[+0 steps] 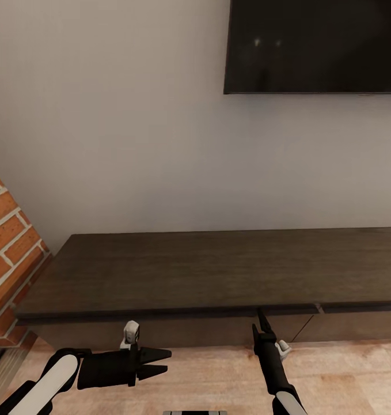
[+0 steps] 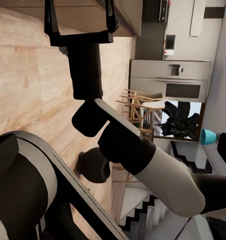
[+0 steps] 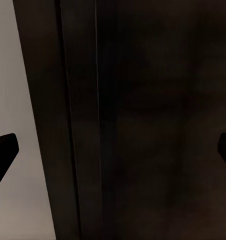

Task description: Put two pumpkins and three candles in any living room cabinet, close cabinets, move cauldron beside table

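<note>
The cabinet (image 1: 218, 271) is a long, low dark brown console against the white wall, and its drawer fronts sit flush. My right gripper (image 1: 260, 317) points up at the front edge just under the cabinet's top. It is open, and the right wrist view has dark wood (image 3: 143, 100) close between the spread fingertips (image 3: 3, 152). The left wrist view looks across at the right gripper (image 2: 80, 17) with its fingers apart. My left gripper (image 1: 163, 362) hovers low over the floor, pointing right, open and holding nothing. The pumpkins and candles are out of view.
A black TV (image 1: 313, 46) hangs on the wall above the cabinet. A brick wall (image 1: 11, 248) meets the cabinet's left end. Light wood floor (image 1: 207, 374) lies in front. In the left wrist view, wooden chairs (image 2: 138, 105) and a kitchen oven (image 2: 170, 80) stand far off.
</note>
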Robot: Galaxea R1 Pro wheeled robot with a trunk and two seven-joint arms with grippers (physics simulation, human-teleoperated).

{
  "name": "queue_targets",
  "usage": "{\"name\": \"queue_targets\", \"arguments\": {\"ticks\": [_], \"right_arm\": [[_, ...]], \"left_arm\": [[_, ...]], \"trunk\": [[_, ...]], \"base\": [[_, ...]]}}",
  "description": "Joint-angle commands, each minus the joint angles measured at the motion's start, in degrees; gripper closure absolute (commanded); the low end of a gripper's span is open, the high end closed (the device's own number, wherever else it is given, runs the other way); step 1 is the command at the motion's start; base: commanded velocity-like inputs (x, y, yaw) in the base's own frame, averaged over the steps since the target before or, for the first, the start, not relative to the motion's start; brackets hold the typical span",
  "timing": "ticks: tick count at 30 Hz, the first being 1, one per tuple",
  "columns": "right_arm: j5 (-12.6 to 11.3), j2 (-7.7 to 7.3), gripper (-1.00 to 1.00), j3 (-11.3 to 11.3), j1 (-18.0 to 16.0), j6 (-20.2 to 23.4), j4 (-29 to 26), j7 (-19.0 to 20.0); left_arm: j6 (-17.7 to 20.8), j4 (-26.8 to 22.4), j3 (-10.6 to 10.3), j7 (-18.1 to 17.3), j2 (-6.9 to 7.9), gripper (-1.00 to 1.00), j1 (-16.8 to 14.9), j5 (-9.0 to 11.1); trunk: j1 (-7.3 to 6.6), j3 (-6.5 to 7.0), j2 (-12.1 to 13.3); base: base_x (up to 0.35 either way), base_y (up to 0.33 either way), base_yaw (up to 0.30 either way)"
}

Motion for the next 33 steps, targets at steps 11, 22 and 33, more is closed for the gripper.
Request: {"name": "queue_targets", "arguments": {"ticks": [11,22,33], "right_arm": [[0.0,0.02,-1.00,0.0,0.0,-0.3,0.0,0.2],[0.0,0.02,-1.00,0.0,0.0,-0.4,0.0,0.2],[0.0,0.02,1.00,0.0,0.0,-0.5,-0.1,0.2]], "left_arm": [[0.1,0.0,0.0,-0.3,0.06,-1.00,0.0,-0.2],[0.0,0.1,0.0,-0.3,0.04,-1.00,0.0,-0.2],[0.0,0.1,0.1,-0.3,0.04,-1.00,0.0,-0.2]], "trunk": [[-0.01,-0.04,0.0],[-0.01,-0.04,0.0],[-0.01,-0.04,0.0]], "base": [[0.009,0.000,0.000],[0.028,0.000,0.000],[0.007,0.000,0.000]]}}
